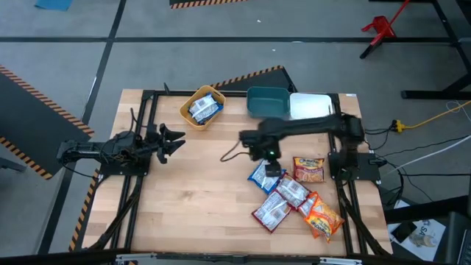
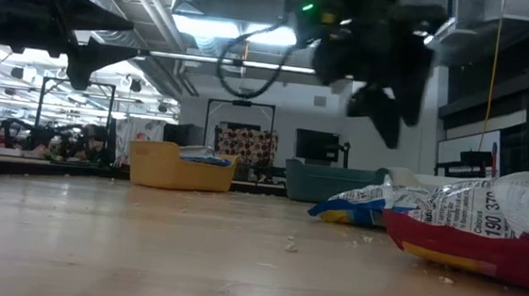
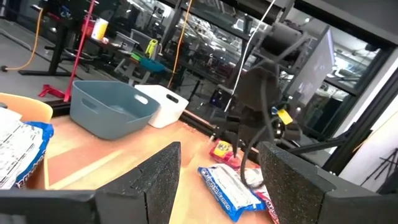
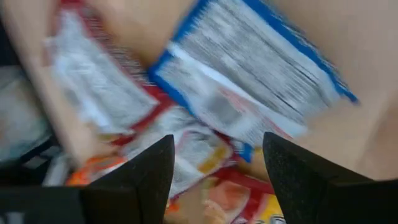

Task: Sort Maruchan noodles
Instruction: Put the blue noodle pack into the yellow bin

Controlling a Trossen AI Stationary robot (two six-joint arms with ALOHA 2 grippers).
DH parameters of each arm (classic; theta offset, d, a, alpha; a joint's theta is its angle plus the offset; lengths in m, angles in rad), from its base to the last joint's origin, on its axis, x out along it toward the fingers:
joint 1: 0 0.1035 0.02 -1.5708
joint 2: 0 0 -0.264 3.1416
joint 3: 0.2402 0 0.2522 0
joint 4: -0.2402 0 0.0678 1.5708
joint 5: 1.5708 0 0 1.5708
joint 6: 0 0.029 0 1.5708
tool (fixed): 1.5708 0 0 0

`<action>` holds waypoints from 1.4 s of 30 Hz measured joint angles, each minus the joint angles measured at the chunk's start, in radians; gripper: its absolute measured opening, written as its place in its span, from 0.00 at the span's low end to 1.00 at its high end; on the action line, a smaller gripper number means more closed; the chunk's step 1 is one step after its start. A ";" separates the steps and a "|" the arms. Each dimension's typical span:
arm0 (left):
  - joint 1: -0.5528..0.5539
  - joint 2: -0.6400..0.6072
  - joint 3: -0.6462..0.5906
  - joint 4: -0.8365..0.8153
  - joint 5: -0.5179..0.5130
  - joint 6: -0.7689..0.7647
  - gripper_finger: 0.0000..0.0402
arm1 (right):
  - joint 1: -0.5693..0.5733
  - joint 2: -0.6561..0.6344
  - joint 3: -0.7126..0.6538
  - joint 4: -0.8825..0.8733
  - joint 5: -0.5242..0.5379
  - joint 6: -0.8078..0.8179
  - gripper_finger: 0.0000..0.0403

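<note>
Several Maruchan packets lie flat in a loose pile on the table's right near part. A blue-and-white packet (image 1: 263,176) (image 4: 249,81) is nearest the middle. Dark red packets (image 1: 291,193) (image 1: 271,213) and orange packets (image 1: 309,168) (image 1: 323,216) lie beside it. More blue-and-white packets (image 1: 204,109) lie in the yellow bin (image 1: 187,110). My right gripper (image 1: 269,157) (image 4: 217,180) is open and hovers above the blue-and-white packet and a red one (image 4: 99,93), clear of the table in the low view (image 2: 383,99). My left gripper (image 1: 174,140) (image 3: 217,180) is open and waits over the table's left part.
The teal bin (image 1: 267,101) (image 3: 112,109) and white bin (image 1: 309,105) (image 3: 163,102) stand side by side at the far edge, right of the yellow bin. A black cable (image 1: 234,151) loops off the right arm. Bare wood lies across the table's middle and near left. Crumbs dot the tabletop (image 2: 290,247).
</note>
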 joint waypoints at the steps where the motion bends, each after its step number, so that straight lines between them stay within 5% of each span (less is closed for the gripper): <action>1: 0.000 0.000 0.000 -0.003 -0.001 0.000 0.53 | 0.013 -0.048 -0.062 0.046 0.041 0.032 0.57; 5: 0.000 0.000 0.000 -0.012 -0.005 0.000 0.53 | 0.065 -0.227 -0.316 0.236 0.168 0.134 0.57; 11: 0.000 0.000 0.000 -0.024 -0.040 -0.001 0.53 | 0.112 -0.324 -0.554 0.448 0.172 0.193 0.57; 28: 0.000 0.000 0.000 -0.041 -0.112 -0.005 0.53 | 0.109 -0.277 -0.614 0.647 0.283 0.176 0.81; 35: 0.000 0.000 0.000 -0.053 -0.111 -0.006 0.53 | 0.109 -0.212 -0.621 0.725 0.285 0.172 0.73; 42: 0.000 -0.001 0.000 -0.061 -0.110 -0.010 0.53 | 0.109 -0.207 -0.621 0.726 0.299 0.182 0.44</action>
